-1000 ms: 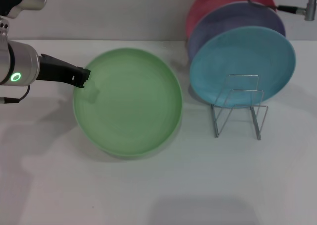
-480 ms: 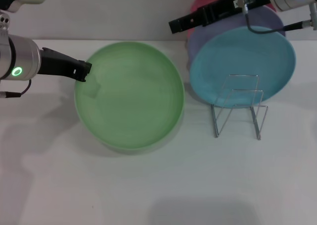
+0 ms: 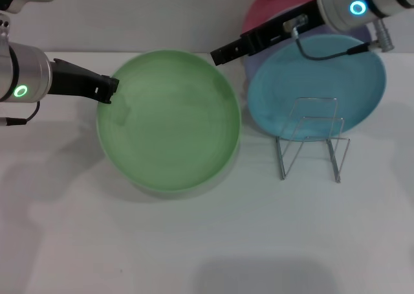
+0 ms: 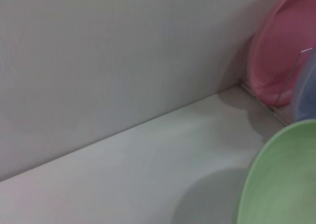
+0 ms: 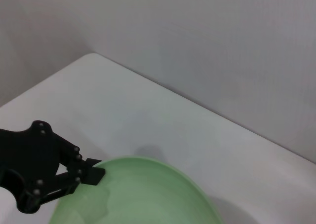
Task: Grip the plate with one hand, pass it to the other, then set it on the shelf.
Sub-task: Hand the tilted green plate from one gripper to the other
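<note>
Above the counter [image 3: 194,242], the left hand [image 3: 110,90] pinches the light, stiff green plate's [image 3: 168,122] rim; the right hand is empty, whether open or closed is unclear, opposite rim free.

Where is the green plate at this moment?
In the head view the green plate is left of centre, gripped at its left rim by the left gripper; the right gripper is at its far right rim, beside the blue plate.

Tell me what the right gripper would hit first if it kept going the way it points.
Likely the far rim of the green plate: the right gripper points there. Height is unclear, so it might pass just over it.
</note>
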Available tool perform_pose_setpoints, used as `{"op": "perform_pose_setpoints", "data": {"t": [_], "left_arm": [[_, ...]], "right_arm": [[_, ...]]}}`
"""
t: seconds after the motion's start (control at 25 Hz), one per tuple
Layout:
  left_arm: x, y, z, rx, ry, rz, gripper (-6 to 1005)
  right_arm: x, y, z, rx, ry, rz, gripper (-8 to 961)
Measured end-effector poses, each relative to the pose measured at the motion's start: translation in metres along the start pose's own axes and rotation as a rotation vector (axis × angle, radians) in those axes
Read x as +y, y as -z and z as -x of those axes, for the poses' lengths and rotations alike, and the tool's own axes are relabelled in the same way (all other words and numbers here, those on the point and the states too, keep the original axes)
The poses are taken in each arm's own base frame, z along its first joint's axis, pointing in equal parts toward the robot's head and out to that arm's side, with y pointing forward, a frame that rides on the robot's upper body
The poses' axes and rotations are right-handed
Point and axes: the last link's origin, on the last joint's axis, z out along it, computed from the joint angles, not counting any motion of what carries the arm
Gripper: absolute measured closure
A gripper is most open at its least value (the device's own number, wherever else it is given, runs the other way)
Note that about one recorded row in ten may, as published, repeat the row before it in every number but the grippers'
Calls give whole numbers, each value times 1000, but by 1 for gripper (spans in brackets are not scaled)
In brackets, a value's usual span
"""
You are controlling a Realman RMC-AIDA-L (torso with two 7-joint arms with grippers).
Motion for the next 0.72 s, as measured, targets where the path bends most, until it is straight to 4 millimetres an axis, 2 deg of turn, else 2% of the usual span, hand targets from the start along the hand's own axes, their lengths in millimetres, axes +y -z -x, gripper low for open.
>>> {"op": "perform_pose_setpoints", "data": {"t": [0.72], "left_arm": [[2, 0, 0, 6, 5, 9, 963]], "right_arm": [[1, -35, -9, 44, 39, -28, 196]]}}
